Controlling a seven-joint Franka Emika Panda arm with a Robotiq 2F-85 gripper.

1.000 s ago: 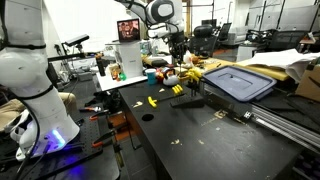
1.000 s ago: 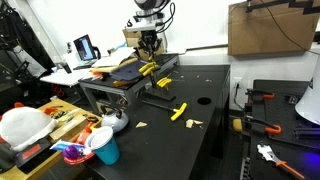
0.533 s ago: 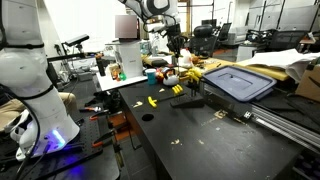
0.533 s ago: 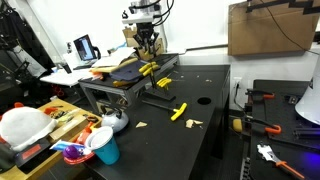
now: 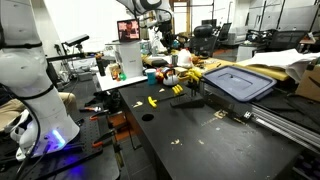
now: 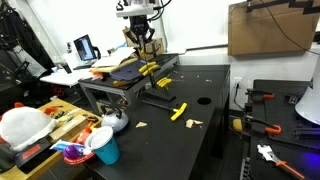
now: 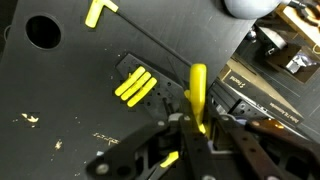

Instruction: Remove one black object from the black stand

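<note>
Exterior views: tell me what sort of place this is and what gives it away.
Most likely a robotics lab or workshop: a black worktable, a white robot body beside it, a laptop on a cluttered bench, and red-handled tools lying out.

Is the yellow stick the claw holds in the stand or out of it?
Out. In the wrist view the gripper is shut on the stick, apart from the stand, where three more sticks lie.

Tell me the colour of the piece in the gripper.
Yellow piece, held by the gripper; wrist view shows it best.
</note>
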